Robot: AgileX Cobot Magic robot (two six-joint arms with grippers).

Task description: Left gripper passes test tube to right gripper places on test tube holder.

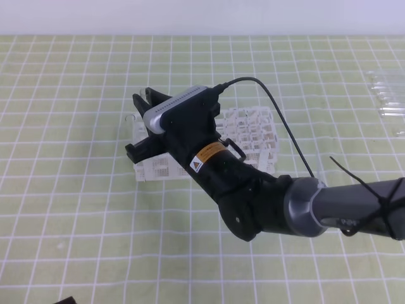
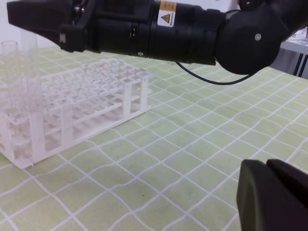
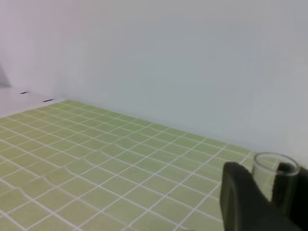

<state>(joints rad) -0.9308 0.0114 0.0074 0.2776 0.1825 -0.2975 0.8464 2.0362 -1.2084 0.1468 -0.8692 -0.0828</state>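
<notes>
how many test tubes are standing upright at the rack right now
2: one already seated at the test tube holder's left end, one beside it held by the right pincer. Others may be hidden.

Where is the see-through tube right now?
The test tube stands upright between the fingers of the right pincer, held over the left end of the white test tube holder in the high view, near another tube already standing there.

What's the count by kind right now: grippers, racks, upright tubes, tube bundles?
Grippers: 2, left gripper and right gripper
Racks: 1, test tube holder
Upright tubes: 2, test tube in the right gripper, second tube at the holder's corner
Bundles: 1, tube bundle, its tubes uncountable
Total: 6
</notes>
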